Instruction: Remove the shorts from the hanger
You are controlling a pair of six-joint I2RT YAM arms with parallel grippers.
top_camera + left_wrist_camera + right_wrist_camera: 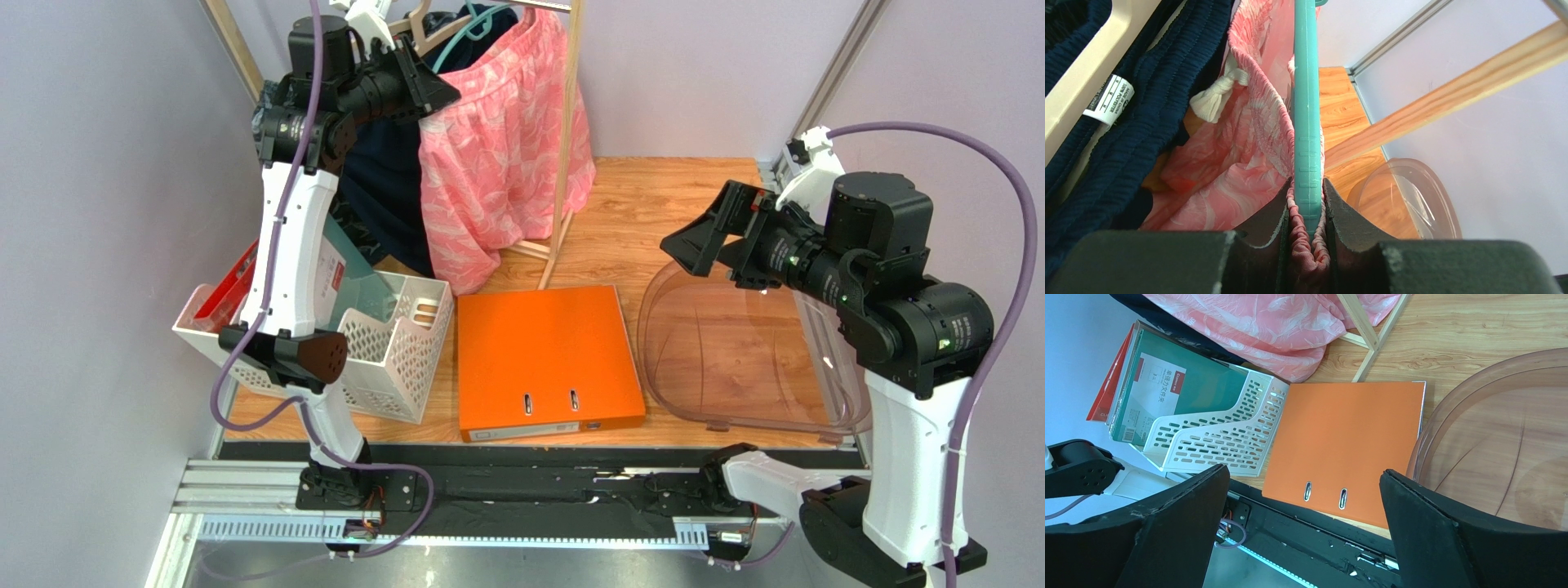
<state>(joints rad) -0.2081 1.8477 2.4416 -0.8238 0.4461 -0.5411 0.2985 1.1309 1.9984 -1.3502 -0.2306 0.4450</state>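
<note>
The pink shorts with the white leafy pattern hang from the teal hanger on the rack at the back. My left gripper is raised to the shorts' left top corner. In the left wrist view the gathered waistband wraps the end of the hanger, and my left gripper is shut on both, fabric pinched on each side of the teal bar. My right gripper hovers wide open over the right side of the table, holding nothing. The shorts' hem shows at the top of the right wrist view.
Dark navy shorts hang just left of the pink ones on a pale hanger. A wooden rack post stands right of them. Below lie a white file tray, an orange binder and a clear plastic bowl.
</note>
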